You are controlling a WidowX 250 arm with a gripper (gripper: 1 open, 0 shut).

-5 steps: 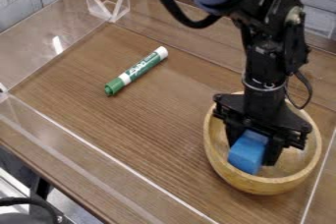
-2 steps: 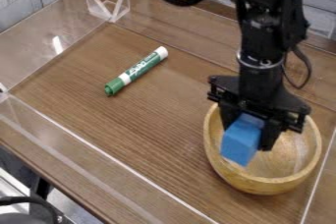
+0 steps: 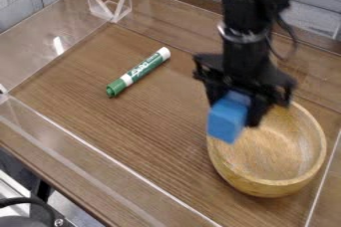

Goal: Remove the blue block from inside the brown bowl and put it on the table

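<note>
- Lifted higher and shifted toward the bowl's left rim since the earlier frame: blue block (image 3: 226, 117), clamped in the pincer (image 3: 233, 107).
- Unmoved: brown wooden bowl (image 3: 273, 155) on the tabletop (image 3: 127, 121), green-and-white marker (image 3: 138, 73).

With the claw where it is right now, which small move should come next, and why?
Probably a short shift sideways toward the marker side, before any lowering: the blue block hangs in the claw above the bowl's near-marker rim and looks partly over it, while bare tabletop lies just beyond, on the side where the green-and-white marker rests.
</note>
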